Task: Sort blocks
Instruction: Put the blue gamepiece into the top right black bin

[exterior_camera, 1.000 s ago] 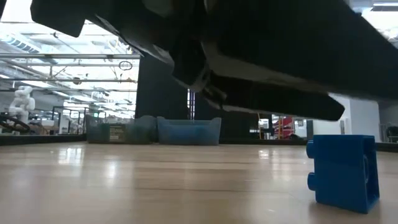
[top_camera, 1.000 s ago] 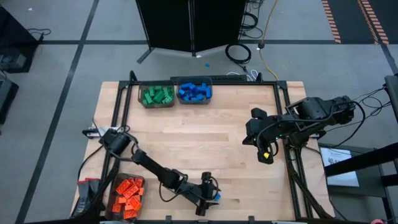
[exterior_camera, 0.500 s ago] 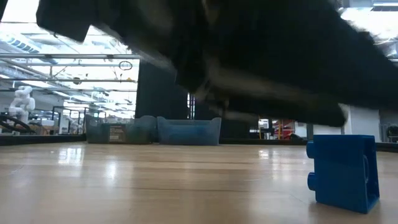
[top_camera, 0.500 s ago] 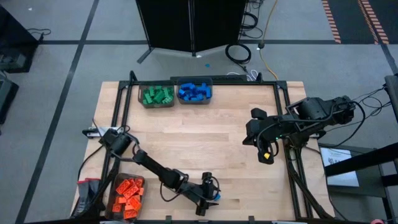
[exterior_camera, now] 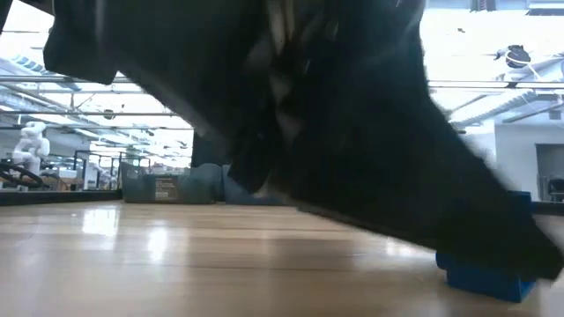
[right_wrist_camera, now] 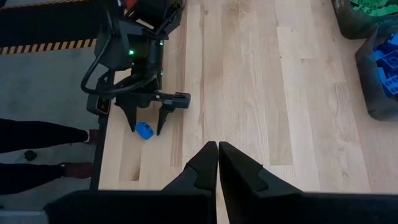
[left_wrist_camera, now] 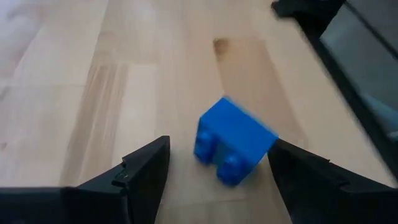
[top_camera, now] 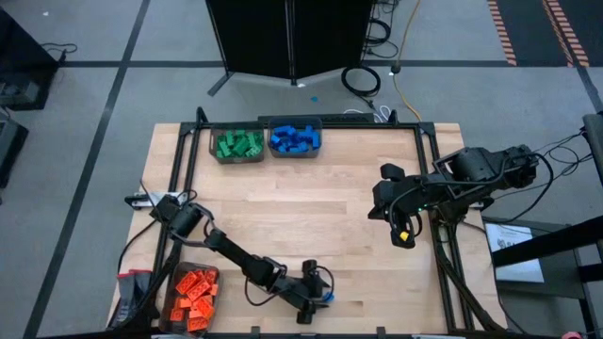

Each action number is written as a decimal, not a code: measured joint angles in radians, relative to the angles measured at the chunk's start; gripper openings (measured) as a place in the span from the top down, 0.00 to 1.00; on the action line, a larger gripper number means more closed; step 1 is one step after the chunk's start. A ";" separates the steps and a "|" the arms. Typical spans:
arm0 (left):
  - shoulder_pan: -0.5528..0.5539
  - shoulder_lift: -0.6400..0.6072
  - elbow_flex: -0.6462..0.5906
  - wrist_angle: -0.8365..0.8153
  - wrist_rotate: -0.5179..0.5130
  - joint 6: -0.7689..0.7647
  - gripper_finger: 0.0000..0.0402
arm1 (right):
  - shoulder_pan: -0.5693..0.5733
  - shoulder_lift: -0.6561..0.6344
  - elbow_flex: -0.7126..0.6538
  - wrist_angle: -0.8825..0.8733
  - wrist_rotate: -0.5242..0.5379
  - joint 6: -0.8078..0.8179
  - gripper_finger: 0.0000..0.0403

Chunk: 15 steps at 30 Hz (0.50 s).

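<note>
The left gripper (left_wrist_camera: 214, 163) has dropped lower — jaws apart, straddling the blue brick (left_wrist_camera: 235, 139), seemingly untouched, on the desk (top_camera: 320, 207). Right gripper (right_wrist_camera: 217, 160) hovers, jaws together.

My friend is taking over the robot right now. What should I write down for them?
Left hand: open, low at the table's near edge, fingers on either side of the last loose blue block, not gripping it.
Right hand: shut, empty, waiting above the table's right side.
Done: green bin, blue bin and orange bin each hold their own colour.
Left: grab that block, drop it in the blue bin.
</note>
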 joint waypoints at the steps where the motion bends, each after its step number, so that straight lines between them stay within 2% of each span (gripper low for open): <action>1: 0.000 0.000 0.000 -0.015 -0.005 -0.007 0.33 | 0.000 0.000 0.000 0.000 0.000 0.000 0.97; 5: 0.000 0.000 -0.001 -0.041 -0.040 -0.026 0.37 | 0.000 0.000 0.000 0.000 0.001 0.005 0.97; 15: 0.002 0.000 -0.001 -0.051 -0.096 -0.027 0.57 | 0.000 0.000 0.000 0.000 0.005 0.010 0.97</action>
